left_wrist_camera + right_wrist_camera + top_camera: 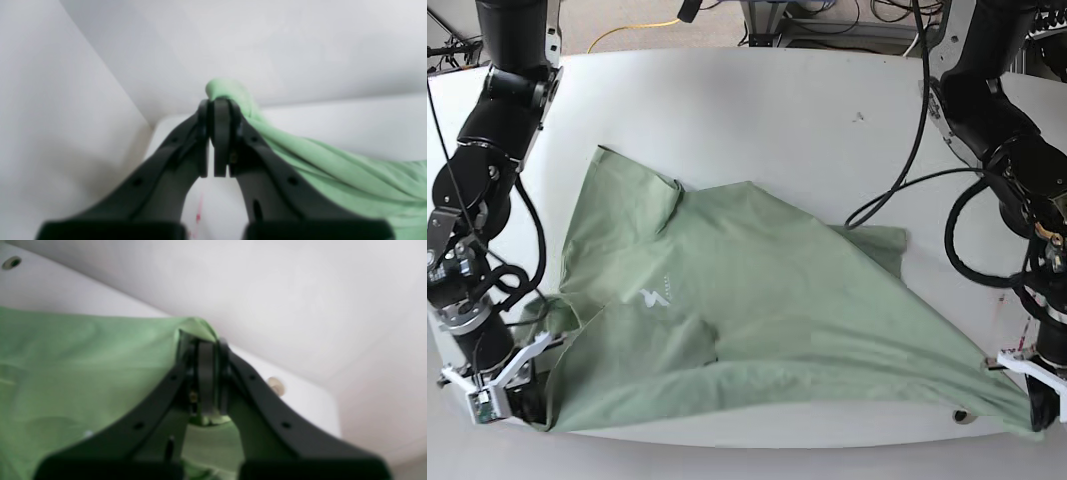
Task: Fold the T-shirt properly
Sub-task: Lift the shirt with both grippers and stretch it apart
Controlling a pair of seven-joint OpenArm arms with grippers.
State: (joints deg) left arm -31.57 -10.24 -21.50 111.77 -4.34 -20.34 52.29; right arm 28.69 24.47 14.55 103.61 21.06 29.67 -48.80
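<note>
The pale green T-shirt is held up, spread and wrinkled, above the white table, with a small white logo facing up. At the front right, my left gripper is shut on the shirt's corner. In the left wrist view the fingers pinch a bunched fold of the T-shirt, which trails off to the right. At the front left, my right gripper is shut on the other lower corner. In the right wrist view its fingers clamp the T-shirt at its edge.
A black cable from the left arm hangs above the table near the shirt's right side. Both grippers are held high above the table. Small holes and a round fitting mark the tabletop. Cables and equipment stand behind the table.
</note>
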